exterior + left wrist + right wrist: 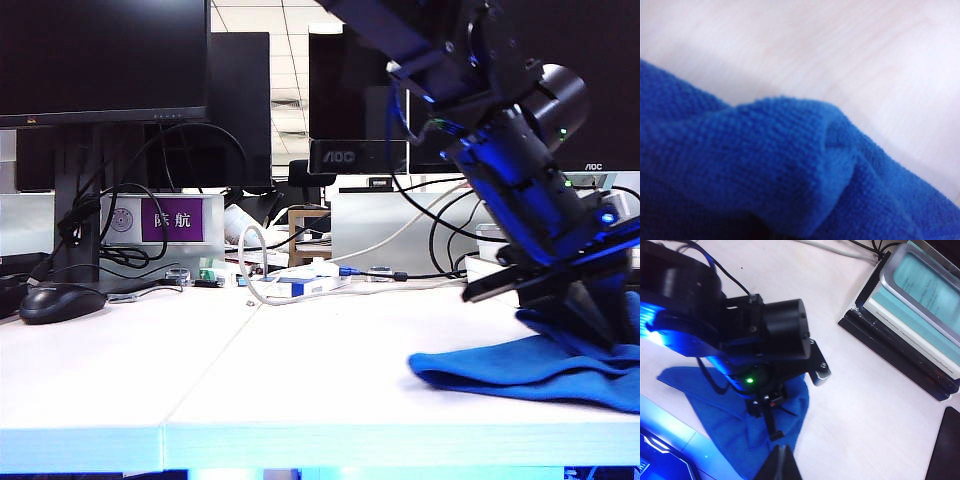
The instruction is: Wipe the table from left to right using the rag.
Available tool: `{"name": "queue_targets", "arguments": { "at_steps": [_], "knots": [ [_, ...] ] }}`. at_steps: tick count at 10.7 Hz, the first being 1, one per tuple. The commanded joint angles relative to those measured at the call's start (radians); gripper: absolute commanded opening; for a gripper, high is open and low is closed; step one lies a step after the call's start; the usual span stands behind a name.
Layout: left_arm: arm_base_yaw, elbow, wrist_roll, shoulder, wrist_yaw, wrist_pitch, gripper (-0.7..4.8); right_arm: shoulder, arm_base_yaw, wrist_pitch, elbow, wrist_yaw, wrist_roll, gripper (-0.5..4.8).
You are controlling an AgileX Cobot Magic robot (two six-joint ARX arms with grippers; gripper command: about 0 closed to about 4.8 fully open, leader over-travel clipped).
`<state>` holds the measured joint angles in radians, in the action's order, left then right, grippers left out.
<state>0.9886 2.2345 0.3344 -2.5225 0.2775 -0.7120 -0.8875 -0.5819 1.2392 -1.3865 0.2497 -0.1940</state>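
Looking from the exterior view, you see the left gripper [590,325] clenched on the soft blue rag [520,365], which lies in thick folds at the right side of the smooth white table [300,370]; monitors stand behind. In the left wrist view, the rag [765,170] shows looped microfibre. In the right wrist view, the right gripper [777,465] hovers closed above the rag [720,420].

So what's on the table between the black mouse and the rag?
Exterior view: only bare table with its seam between mouse and rag; clutter sits behind.
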Motion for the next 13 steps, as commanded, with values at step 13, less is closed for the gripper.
{"name": "queue_targets", "arguments": {
  "at_steps": [13],
  "knots": [
    [0.039, 0.22, 0.101, -0.145, 0.059, 0.138, -0.05, 0.003, 0.0, -0.015, -0.004, -0.002, 0.008, -0.01]
  ]
}}
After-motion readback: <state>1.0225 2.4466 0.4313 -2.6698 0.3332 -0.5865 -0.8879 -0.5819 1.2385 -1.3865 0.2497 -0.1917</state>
